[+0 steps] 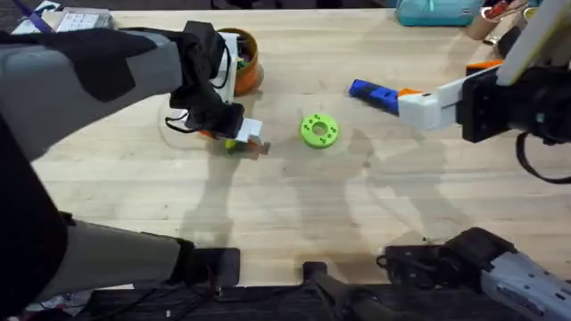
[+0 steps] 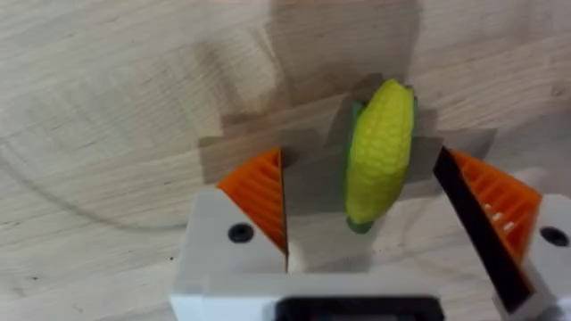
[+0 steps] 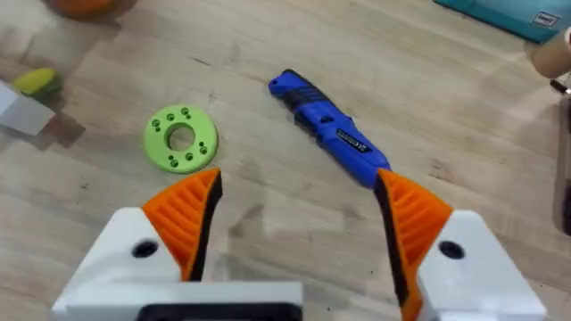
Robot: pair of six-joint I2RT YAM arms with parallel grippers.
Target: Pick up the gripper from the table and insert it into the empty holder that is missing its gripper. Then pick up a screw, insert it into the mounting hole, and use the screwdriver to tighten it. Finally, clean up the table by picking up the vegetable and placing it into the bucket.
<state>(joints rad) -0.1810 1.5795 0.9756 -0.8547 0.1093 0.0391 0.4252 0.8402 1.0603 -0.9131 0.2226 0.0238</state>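
Wooden table [image 2: 134,107] bears yellow, green-tipped, kernelled vegetable [image 2: 379,152]

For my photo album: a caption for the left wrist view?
Open left end effector straddles the vegetable lying on the table.

Table [image 1: 375,223]: pale wood, visible grain, matt, smooth. Vegetable [image 2: 379,152]: yellow plastic w/ bumpy kernel texture, slight sheen, green plastic husk. Left gripper [image 2: 388,201] pads: orange ribbed plastic on matt white plastic bodies. Screwdriver [image 3: 330,129]: blue plastic, semi-gloss. Green ring [image 3: 181,137] at its 9 o'clock: matt plastic, looks 3D-printed.
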